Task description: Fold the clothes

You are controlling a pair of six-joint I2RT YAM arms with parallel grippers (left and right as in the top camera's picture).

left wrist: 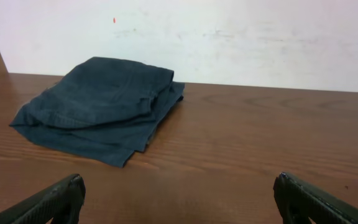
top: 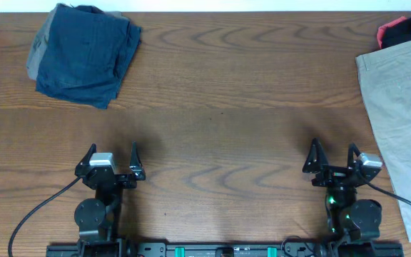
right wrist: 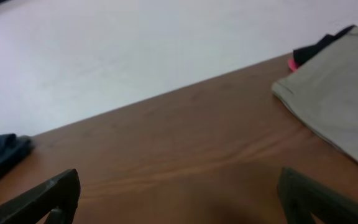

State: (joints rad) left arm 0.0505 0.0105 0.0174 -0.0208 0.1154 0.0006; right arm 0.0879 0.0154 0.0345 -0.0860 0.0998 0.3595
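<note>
A folded dark navy pair of shorts (top: 85,56) lies at the table's far left, with a grey-olive piece showing under its left edge. It also shows in the left wrist view (left wrist: 101,106). A beige pair of shorts (top: 402,114) lies spread along the right edge, also in the right wrist view (right wrist: 337,93). My left gripper (top: 110,158) is open and empty near the front left, well short of the navy shorts. My right gripper (top: 333,158) is open and empty near the front right, left of the beige shorts.
A red and black garment (top: 404,30) lies at the far right corner behind the beige shorts, seen also in the right wrist view (right wrist: 316,48). Bare wooden table (top: 220,121) spans the middle. A white wall stands behind the table's far edge.
</note>
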